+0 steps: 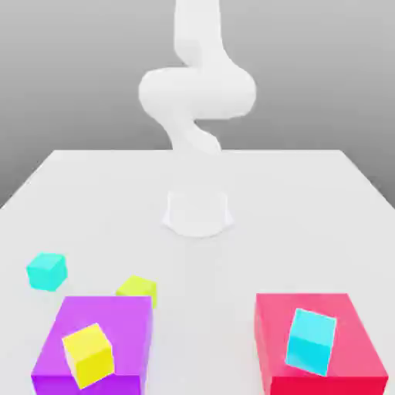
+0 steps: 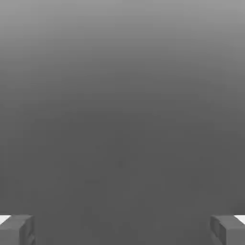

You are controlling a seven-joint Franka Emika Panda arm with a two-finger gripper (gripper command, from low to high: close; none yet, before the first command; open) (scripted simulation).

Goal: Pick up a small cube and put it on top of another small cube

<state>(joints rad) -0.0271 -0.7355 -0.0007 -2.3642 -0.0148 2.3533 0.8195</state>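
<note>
The small lime cube [image 1: 138,288] rests on the white table, right behind the big purple block [image 1: 116,324]. Further toward the exterior view's left stands the small turquoise cube [image 1: 46,270], apart from the lime one. My arm [image 1: 197,92] rises from its base [image 1: 198,212] at the middle of the table, well behind both cubes. In the hand view my gripper [image 2: 122,232] is open: its two fingertips [image 2: 16,229] stand far apart with nothing between them, facing plain grey background.
A bigger yellow cube [image 1: 89,355] sits on the purple block. On the exterior view's right, a paler sky-blue cube [image 1: 311,341] lies on a big red block [image 1: 270,339]. The table's [image 1: 308,200] edges run along both sides.
</note>
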